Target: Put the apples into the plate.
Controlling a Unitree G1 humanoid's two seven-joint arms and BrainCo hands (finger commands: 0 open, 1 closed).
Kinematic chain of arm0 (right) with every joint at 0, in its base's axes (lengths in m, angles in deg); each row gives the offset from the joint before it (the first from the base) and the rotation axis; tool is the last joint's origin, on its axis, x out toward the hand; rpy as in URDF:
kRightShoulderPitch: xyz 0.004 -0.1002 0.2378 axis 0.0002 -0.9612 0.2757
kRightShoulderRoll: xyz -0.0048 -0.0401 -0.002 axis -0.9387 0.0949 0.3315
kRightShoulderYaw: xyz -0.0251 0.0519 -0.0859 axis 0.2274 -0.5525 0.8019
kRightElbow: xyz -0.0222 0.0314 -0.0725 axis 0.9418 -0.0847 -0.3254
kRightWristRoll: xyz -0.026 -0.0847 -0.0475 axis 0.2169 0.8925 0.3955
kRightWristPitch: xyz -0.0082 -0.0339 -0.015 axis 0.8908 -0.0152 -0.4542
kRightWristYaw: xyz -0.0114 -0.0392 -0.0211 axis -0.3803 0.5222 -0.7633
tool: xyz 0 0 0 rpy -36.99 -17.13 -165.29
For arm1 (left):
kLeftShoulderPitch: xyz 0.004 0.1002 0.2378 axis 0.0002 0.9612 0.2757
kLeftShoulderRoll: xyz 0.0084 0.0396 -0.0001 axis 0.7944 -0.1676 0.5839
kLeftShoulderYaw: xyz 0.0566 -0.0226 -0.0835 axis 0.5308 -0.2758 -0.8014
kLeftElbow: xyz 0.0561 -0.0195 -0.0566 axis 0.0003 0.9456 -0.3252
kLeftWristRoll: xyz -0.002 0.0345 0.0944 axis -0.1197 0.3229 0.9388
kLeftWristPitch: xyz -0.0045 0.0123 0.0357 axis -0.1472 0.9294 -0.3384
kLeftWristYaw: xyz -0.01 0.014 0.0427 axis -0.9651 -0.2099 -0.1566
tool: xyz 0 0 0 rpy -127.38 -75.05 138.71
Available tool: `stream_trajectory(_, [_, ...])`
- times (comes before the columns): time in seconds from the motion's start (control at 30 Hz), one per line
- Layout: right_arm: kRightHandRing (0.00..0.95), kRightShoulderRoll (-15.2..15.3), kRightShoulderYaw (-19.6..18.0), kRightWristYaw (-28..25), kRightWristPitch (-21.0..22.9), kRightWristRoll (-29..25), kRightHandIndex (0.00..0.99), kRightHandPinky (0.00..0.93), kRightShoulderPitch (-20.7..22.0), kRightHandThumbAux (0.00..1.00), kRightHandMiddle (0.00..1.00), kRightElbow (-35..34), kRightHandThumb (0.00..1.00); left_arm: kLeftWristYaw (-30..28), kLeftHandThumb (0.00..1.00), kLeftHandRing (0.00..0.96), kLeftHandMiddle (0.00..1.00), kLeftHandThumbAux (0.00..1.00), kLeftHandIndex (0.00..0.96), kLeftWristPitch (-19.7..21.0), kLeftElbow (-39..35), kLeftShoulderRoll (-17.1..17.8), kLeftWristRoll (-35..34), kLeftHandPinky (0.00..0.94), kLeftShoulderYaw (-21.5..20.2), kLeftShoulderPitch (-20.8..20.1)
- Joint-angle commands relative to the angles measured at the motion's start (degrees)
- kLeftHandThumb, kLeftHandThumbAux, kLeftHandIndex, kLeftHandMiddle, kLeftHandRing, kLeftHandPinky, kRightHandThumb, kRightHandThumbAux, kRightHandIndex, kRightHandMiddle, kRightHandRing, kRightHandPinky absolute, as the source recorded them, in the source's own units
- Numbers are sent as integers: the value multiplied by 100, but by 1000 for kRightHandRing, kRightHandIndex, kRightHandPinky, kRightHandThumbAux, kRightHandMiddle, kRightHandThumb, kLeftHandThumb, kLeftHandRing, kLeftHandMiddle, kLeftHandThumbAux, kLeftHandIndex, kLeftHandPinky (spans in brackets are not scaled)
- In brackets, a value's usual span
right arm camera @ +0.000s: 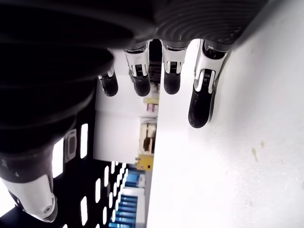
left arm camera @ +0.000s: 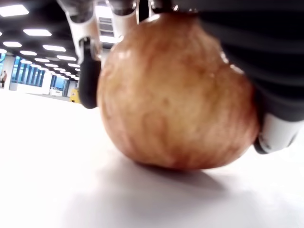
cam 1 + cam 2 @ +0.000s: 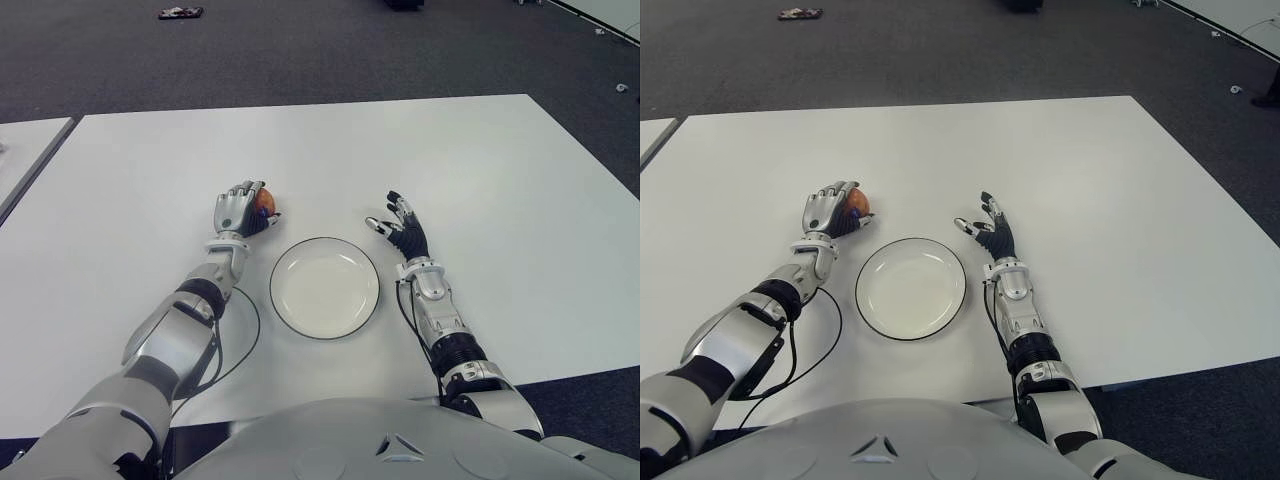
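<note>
A red-orange apple (image 3: 264,203) sits on the white table (image 3: 480,170), just left of and beyond the plate. My left hand (image 3: 240,211) is curled around it from the side; in the left wrist view the apple (image 2: 175,95) fills the frame, still touching the table, with fingers (image 2: 88,71) around it. A white plate (image 3: 324,287) with a dark rim lies empty near the front middle. To the plate's right my right hand (image 3: 398,228) is open with fingers spread, holding nothing; its fingertips (image 1: 199,107) show relaxed in the right wrist view.
A black cable (image 3: 240,345) loops on the table by my left forearm. Dark carpet lies beyond the table's far edge, with a small object (image 3: 180,13) on it. Another table's corner (image 3: 25,150) shows at the far left.
</note>
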Motion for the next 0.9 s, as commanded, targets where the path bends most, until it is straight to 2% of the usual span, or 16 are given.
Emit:
stream_trajectory(0.03, [56, -2, -14, -36, 306, -39, 0, 127, -217, 690, 18, 141, 147, -703, 722, 790, 809, 699, 444, 34, 269, -173, -18, 796, 139, 324])
stream_trajectory(0.43, [50, -20, -28, -62, 365, -73, 0, 117, -230, 708, 12, 94, 158, -952, 722, 791, 816, 700, 444, 103, 296, -121, -17, 796, 231, 343])
stream_trajectory(0.9, [58, -6, -26, -87, 323, -100, 0, 137, -175, 700, 14, 189, 155, -1031, 724, 801, 827, 700, 445, -147, 159, 27, -290, 808, 69, 360])
